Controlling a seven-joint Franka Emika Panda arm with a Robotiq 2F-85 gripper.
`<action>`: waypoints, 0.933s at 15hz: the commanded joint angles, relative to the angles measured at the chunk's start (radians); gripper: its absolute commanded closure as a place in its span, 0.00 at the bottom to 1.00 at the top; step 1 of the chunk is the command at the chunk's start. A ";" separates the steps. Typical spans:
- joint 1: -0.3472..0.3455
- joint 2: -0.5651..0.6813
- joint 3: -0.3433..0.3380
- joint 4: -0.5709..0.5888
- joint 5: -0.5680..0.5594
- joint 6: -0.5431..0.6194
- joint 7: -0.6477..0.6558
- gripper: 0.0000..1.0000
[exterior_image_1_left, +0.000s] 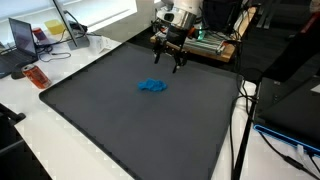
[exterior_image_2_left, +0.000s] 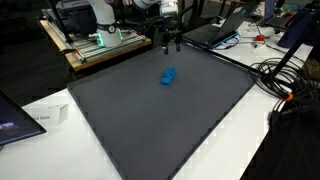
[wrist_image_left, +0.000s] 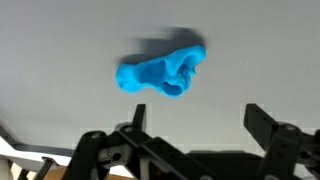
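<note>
A crumpled blue object, like a small cloth or soft toy, lies on the dark grey mat. My gripper hangs above the mat's far part, a short way from the blue object and not touching it. Its fingers stand wide apart with nothing between them. In the wrist view the blue object sits above the gap between the fingers.
A wooden bench with equipment stands behind the mat by the robot base. A laptop and clutter sit on the white table. Cables run along one mat side. A white box lies beside the mat.
</note>
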 joint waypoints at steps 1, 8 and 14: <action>0.027 0.024 -0.006 0.024 -0.129 -0.032 0.177 0.00; 0.068 0.087 0.010 0.059 -0.230 -0.146 0.407 0.00; 0.071 0.107 0.010 0.078 -0.189 -0.179 0.363 0.00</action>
